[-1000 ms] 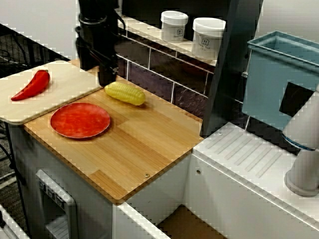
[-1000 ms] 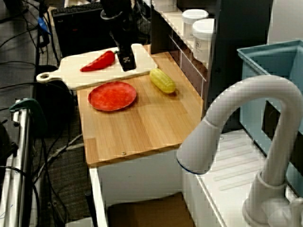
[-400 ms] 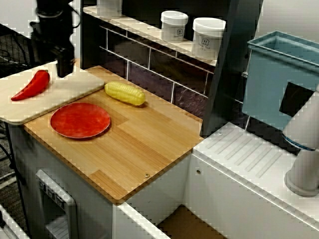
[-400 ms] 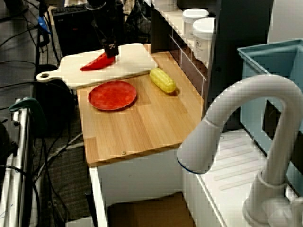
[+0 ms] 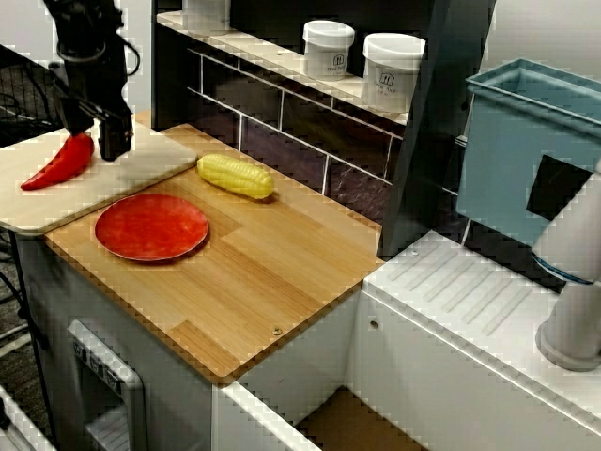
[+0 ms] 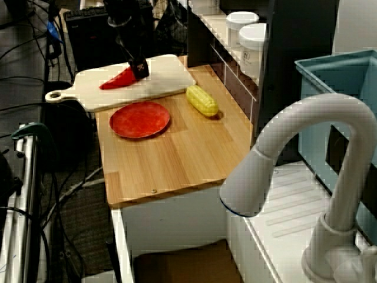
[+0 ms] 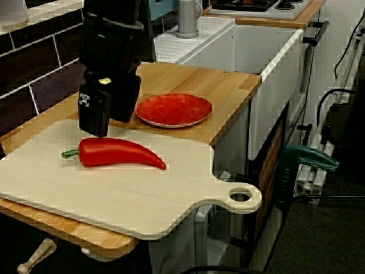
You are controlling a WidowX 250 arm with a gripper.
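Risk, as judged: the claw (image 7: 108, 127) is set over the stem end of the red pepper (image 7: 117, 153), not its middle. If closed there, only the thick end would be caught, so the pepper could be swung, pivoted or dropped. Its skin looks smooth and glossy, so slip is likely w/ a shallow grip. If the claw is pushed down too far, the cutting board (image 7: 142, 194) could be struck, or shifted where it overhangs the desk (image 5: 272, 272).

Claw state: jaws are seen apart and nothing is held. In the view from above, one finger is seen on each side of the pepper's upper end.

Position: the pepper lies flat on the board, stem twd the wall, tip twd the board's handle. The claw is directly above the stem end, v. close. Contact can't be told. The red plate (image 7: 174, 109) is set just beside the board, and the corn cob (image 5: 235, 176) lies further along the desk.
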